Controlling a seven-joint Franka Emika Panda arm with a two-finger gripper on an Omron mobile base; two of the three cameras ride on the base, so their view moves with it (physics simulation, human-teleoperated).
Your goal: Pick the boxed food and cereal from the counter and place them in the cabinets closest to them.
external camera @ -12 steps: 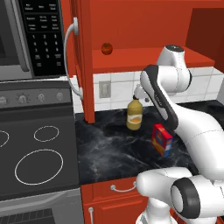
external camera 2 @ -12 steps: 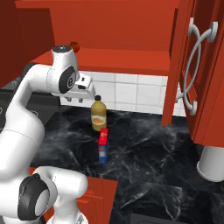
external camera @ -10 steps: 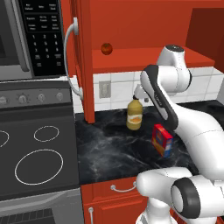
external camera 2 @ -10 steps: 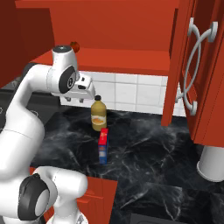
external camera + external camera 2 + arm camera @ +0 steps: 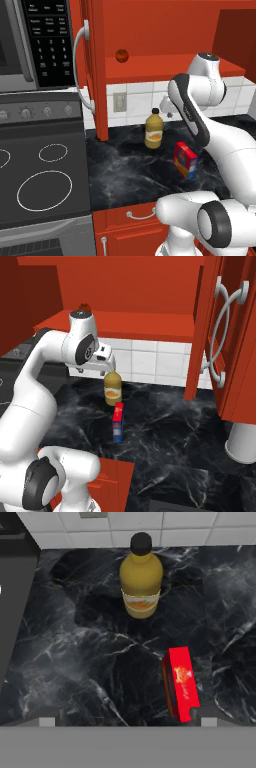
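The boxed food, a red box (image 5: 186, 159) (image 5: 118, 422) (image 5: 181, 683) with a blue side, stands on the black marbled counter (image 5: 120, 172) (image 5: 170, 421) (image 5: 70, 662). My gripper (image 5: 128, 722) (image 5: 111, 365) (image 5: 168, 109) hangs open well above the counter, in front of the bottle, with nothing between its fingers. The red wall cabinet (image 5: 165, 67) (image 5: 140, 323) above stands open, its doors (image 5: 94, 65) swung out to both sides. The cereal is out of view.
A yellow bottle (image 5: 154, 131) (image 5: 113, 388) (image 5: 142, 577) with a black cap stands by the tiled wall behind the box. A small round red fruit (image 5: 121, 55) (image 5: 85, 306) sits on the cabinet shelf. The stovetop (image 5: 40, 175) and microwave (image 5: 45, 40) lie left. A white cylinder (image 5: 242, 443) stands at right.
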